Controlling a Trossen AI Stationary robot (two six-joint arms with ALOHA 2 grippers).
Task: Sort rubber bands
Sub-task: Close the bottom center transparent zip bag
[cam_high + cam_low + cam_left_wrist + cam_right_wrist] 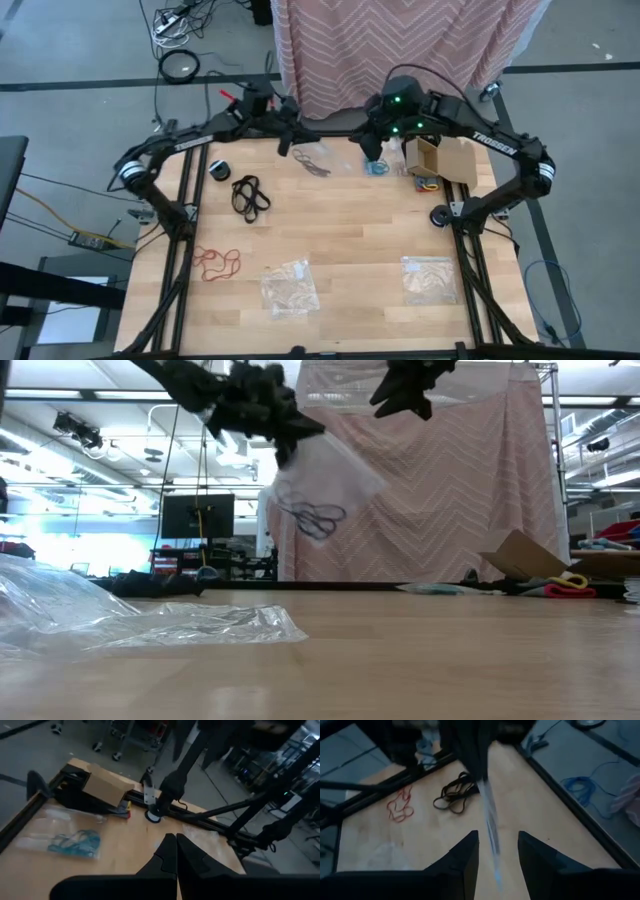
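left end effector (pixel 283 147) – raised, clamped shut | right end effector (pixel 498 851) – raised, fingers seemingly apart

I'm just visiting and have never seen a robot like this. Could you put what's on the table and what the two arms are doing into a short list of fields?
Left arm: its gripper is shut on a clear bag, holding it up above the table's far edge
In that bag: dark rubber bands
Right arm: its gripper is open, raised next to the bag
Loose on table: black rubber bands, red rubber bands
Other bags: blue rubber bands; two bags near the front edge
Far right corner: cardboard box
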